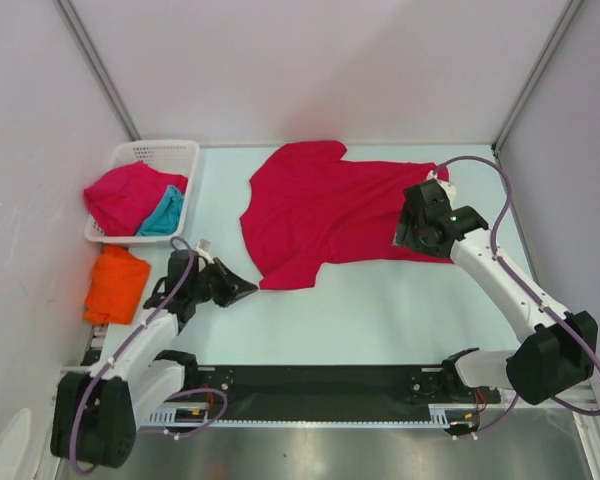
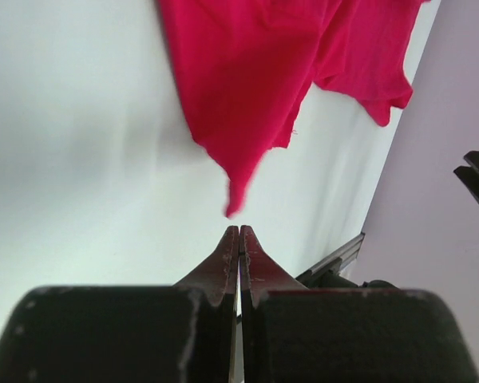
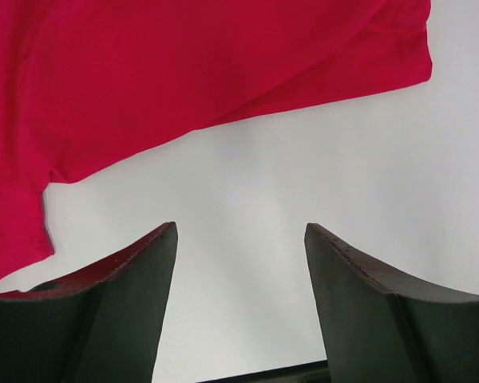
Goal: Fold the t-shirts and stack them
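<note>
A crimson t-shirt point(image 1: 330, 210) lies spread over the middle of the table. My left gripper point(image 1: 250, 293) is shut on nothing, just short of the shirt's near-left corner point(image 2: 235, 203); in the left wrist view the left gripper point(image 2: 239, 233) has its fingertips pressed together. My right gripper point(image 1: 408, 238) hangs open over the shirt's right edge. In the right wrist view the right gripper point(image 3: 239, 231) has only bare table between its fingers, with the shirt point(image 3: 184, 64) just ahead. A folded orange t-shirt point(image 1: 117, 283) lies at the left edge. A second crimson t-shirt point(image 1: 125, 192) and a teal t-shirt point(image 1: 163, 212) sit in the basket.
The white lattice basket point(image 1: 160, 152) stands at the back left corner. White walls enclose the table at the back and on both sides. A black rail point(image 1: 310, 385) with the arm bases runs along the near edge.
</note>
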`<control>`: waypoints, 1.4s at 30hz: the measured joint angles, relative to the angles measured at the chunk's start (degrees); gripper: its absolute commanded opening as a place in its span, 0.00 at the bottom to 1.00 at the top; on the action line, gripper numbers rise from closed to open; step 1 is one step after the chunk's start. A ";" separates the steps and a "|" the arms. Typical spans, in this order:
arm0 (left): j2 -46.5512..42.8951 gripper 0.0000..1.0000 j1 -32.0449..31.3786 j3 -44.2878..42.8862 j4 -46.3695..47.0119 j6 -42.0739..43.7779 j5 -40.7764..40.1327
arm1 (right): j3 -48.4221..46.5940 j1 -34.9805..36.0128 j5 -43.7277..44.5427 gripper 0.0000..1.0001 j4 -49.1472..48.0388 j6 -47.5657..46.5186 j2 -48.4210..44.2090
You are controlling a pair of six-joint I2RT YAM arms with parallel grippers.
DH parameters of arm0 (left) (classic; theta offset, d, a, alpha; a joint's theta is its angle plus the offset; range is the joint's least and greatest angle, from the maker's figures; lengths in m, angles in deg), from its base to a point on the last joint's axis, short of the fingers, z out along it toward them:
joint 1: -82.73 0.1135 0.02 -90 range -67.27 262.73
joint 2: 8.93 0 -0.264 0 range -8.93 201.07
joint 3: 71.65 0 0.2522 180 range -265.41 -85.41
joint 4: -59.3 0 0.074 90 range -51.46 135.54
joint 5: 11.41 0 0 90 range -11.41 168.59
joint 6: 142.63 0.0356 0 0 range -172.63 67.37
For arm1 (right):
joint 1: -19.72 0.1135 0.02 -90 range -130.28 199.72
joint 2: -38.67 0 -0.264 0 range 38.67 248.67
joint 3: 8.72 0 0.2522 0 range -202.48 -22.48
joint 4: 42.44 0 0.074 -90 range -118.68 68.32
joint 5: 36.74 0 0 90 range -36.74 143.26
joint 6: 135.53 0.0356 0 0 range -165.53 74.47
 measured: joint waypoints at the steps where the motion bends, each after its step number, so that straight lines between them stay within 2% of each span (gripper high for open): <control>1: -1.84 0.00 1.14 0.00 -1.68 0.48 0.02 | 0.00 0.02 0.31 0.73 0.13 0.28 0.17; 5: -6.62 0.00 6.19 0.00 -7.04 2.67 0.70 | 0.04 0.09 1.66 0.75 0.87 0.98 0.68; 12: -7.56 0.00 12.22 0.00 -12.48 5.97 2.58 | 1.92 -3.26 1.84 0.74 -0.39 1.95 2.16; 31: -5.64 0.02 12.44 -0.15 -12.44 7.52 5.97 | -0.33 -20.55 7.10 0.75 -6.99 1.29 17.62; 42: -3.89 0.02 12.46 -0.17 -12.04 8.11 6.51 | -8.15 -22.21 9.22 0.73 -11.39 -1.25 32.33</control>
